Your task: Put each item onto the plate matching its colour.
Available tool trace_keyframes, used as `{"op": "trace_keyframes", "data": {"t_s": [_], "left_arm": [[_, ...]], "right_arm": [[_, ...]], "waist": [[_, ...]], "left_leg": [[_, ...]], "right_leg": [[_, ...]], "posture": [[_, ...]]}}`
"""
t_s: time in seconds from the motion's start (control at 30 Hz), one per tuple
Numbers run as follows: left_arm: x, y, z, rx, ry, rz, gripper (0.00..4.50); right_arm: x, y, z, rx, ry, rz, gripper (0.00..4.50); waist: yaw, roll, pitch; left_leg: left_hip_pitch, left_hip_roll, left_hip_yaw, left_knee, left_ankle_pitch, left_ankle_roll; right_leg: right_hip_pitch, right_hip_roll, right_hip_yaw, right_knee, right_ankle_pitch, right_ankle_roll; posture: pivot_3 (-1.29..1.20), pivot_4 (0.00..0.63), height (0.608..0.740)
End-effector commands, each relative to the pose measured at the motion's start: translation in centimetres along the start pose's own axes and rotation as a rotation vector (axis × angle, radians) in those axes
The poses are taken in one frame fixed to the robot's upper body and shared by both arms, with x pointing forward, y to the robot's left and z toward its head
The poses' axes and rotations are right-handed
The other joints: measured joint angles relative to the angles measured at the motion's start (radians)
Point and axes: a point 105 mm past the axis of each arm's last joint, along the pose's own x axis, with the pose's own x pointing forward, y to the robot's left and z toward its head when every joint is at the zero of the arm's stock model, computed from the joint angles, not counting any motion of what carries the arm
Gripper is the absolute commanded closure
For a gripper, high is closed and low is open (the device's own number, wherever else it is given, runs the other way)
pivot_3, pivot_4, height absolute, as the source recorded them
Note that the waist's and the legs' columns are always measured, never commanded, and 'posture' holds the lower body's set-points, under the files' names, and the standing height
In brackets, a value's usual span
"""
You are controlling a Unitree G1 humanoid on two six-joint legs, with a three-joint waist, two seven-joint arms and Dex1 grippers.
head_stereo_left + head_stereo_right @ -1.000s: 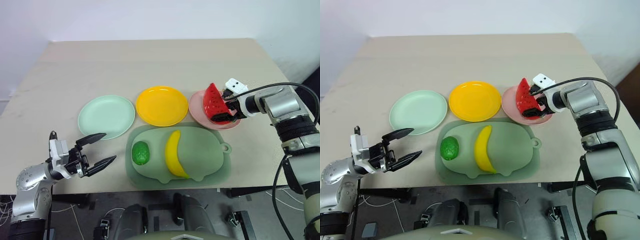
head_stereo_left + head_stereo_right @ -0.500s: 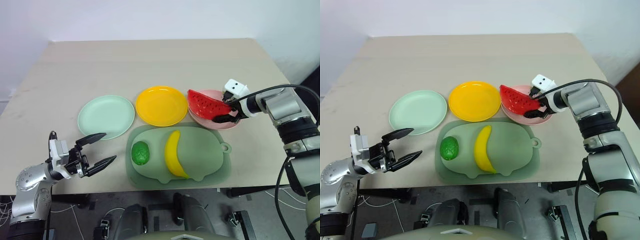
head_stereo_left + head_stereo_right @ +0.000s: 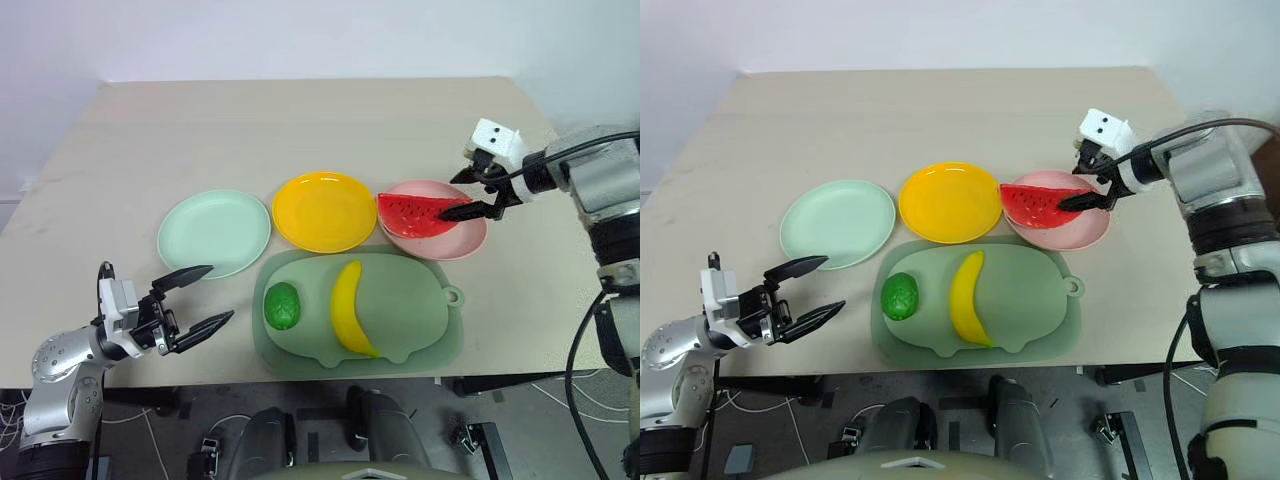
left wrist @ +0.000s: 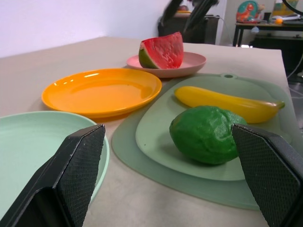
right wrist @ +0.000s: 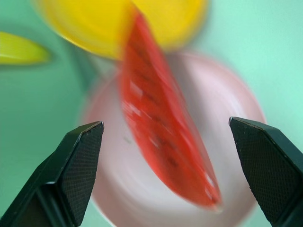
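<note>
The right gripper (image 3: pixel 476 196), fingers spread and empty, hangs above the watermelon (image 3: pixel 418 213), a red seeded wedge lying on the smooth round pink plate (image 3: pixel 463 241). Curved banana (image 3: pixel 346 308) and bumpy green fruit (image 3: pixel 282 304) lie on the board (image 3: pixel 420 310). Left gripper (image 3: pixel 198 301): spread, empty.

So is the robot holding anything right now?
No. Both the left gripper and right gripper are open and empty. The watermelon lies on the pink plate.
</note>
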Motion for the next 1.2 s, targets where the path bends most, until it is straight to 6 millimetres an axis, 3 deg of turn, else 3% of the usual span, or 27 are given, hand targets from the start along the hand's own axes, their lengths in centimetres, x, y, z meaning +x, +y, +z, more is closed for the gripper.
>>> {"op": "trace_keyframes", "data": {"t_s": [0.03, 0.2, 0.3, 0.53, 0.77, 1.2], "left_arm": [[0.1, 0.0, 0.7, 0.029, -0.001, -0.018, 0.0], [0.1, 0.2, 0.7, 0.031, 0.0, -0.026, 0.0], [0.2, 0.2, 0.7, 0.031, 0.0, -0.03, 0.0], [0.4, 0.3, 0.9, 0.035, 0.001, -0.041, 0.0], [0.4, 0.1, 1.1, 0.035, 0.0, -0.039, 0.0], [0.4, -0.3, 0.9, 0.036, 0.008, -0.047, 0.0]], "right_arm": [[-0.8, 2.9, 3.0, -0.178, -0.133, 0.112, 0.03], [0.1, 7.1, 4.8, -0.259, -0.253, 0.271, 0.03], [0.8, 8.6, 5.1, -0.301, -0.277, 0.32, 0.03], [5.8, 11.9, 4.3, -0.479, -0.241, 0.433, 0.03], [9.0, 13.2, 3.5, -0.573, -0.224, 0.494, 0.03], [12.0, 14.6, 2.7, -0.732, -0.205, 0.586, 0.03]], "waist": [[0.001, 0.0, 0.0], [0.003, 0.0, 0.0], [0.003, 0.0, 0.0], [0.002, 0.0, 0.0], [0.004, -0.001, 0.0], [0.002, -0.001, -0.001]], "left_leg": [[0.001, 0.0, 0.0, 0.0, 0.0, 0.0], [0.0, 0.0, 0.0, 0.001, 0.0, 0.0], [0.001, 0.0, 0.0, 0.001, 0.0, 0.0], [0.001, -0.001, 0.0, 0.001, 0.001, -0.001], [0.001, -0.001, 0.0, 0.001, 0.004, -0.006], [0.003, -0.001, 0.0, 0.001, 0.004, -0.007]], "right_leg": [[0.0, 0.0, 0.0, 0.0, 0.0, 0.0], [0.0, -0.001, 0.0, 0.0, 0.0, 0.0], [0.001, -0.001, 0.0, 0.0, 0.0, 0.0], [0.001, 0.0, 0.0, 0.001, 0.0, 0.0], [0.002, 0.0, 0.0, 0.001, 0.0, 0.0], [0.003, 0.0, 0.0, 0.001, 0.0, 0.0]], "posture": [[0.0, 0.15, 0.736], [0.0, 0.15, 0.736], [0.0, 0.15, 0.736], [0.0, 0.15, 0.736], [0.0, 0.15, 0.736], [0.0, 0.15, 0.736]]}}
